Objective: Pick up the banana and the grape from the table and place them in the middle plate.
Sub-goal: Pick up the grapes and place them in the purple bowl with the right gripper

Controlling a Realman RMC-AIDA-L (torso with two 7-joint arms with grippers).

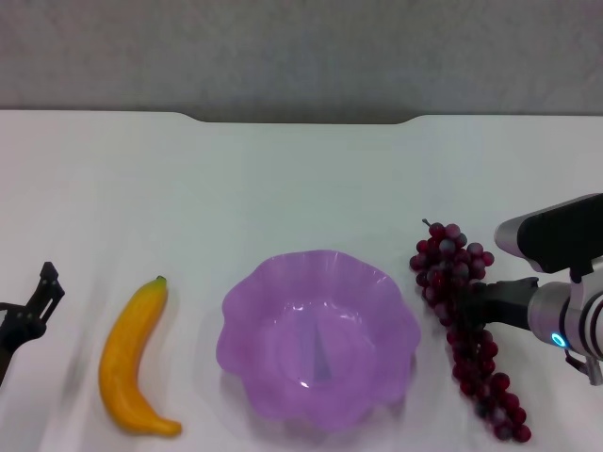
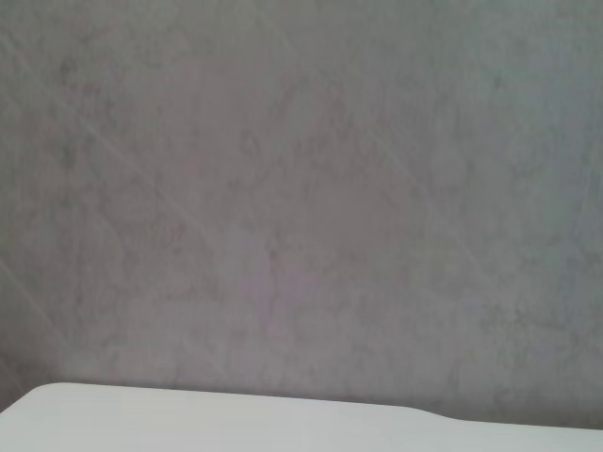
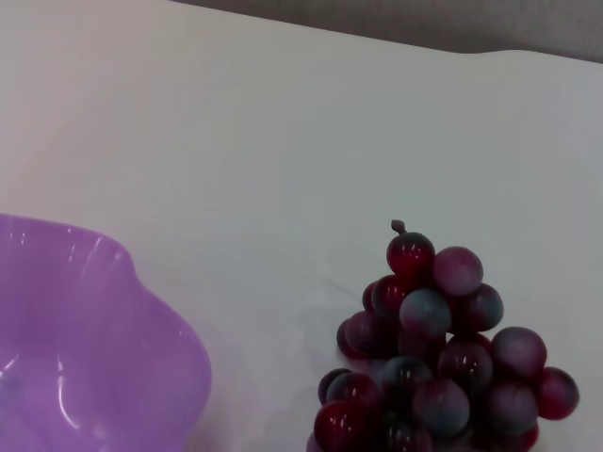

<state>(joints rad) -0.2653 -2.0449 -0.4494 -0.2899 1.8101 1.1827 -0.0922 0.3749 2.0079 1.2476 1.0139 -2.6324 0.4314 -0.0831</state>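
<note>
Grape (image 1: 464, 325) lies on the table (image 1: 301, 179) just right of the middle plate (image 1: 254, 372), which holds nothing; banana (image 1: 135, 358) lies left of it. Right gripper (image 1: 474, 303) sits at the bunch's middle; closure cannot be told. Left gripper (image 1: 38, 299) is at the left edge, apparently open. Step in hand: grasping the grape. Next: secure, lift, carry left over the plate.

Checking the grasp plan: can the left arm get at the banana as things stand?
Probably yes. The left gripper sits on the robot's left of the banana, with only bare table between them. The bowl lies on the banana's far side.
</note>
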